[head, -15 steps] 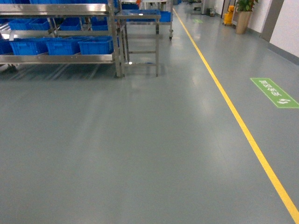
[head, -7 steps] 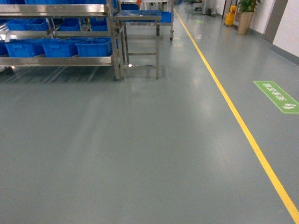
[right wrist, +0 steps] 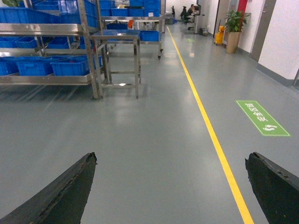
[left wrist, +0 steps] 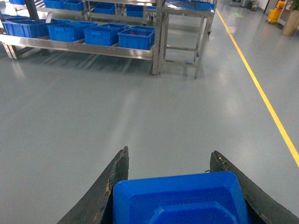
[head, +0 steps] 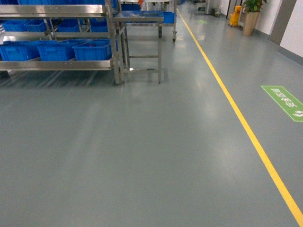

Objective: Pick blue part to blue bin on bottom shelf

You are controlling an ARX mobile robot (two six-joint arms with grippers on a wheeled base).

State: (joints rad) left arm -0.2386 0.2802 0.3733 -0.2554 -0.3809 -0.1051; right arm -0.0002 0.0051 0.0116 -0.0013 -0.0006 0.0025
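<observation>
A blue part [left wrist: 180, 200] with a raised middle fills the bottom of the left wrist view, and my left gripper [left wrist: 170, 153] is shut on it, one dark finger on each side. The right gripper [right wrist: 171, 156] is open over bare floor, with nothing between its fingers. Neither gripper shows in the head view. The bottom shelf [head: 57, 65] of the steel rack stands far off at the upper left and carries a row of blue bins [head: 92, 49]. The same shelf [left wrist: 84, 45] and its bins [left wrist: 136, 37] show at the top of the left wrist view.
A steel-legged stand [head: 139, 19] adjoins the rack's right end. A yellow floor line [head: 246, 127] runs down the right side, with a green floor sign [head: 284, 101] beyond it. A potted plant [head: 251, 16] and a yellow mop bucket [head: 234, 16] stand far back. Grey floor lies between me and the rack.
In the head view the rack and stand have slid lower and a little left, and the green sign lower and right. The view has moved forward over the floor.
</observation>
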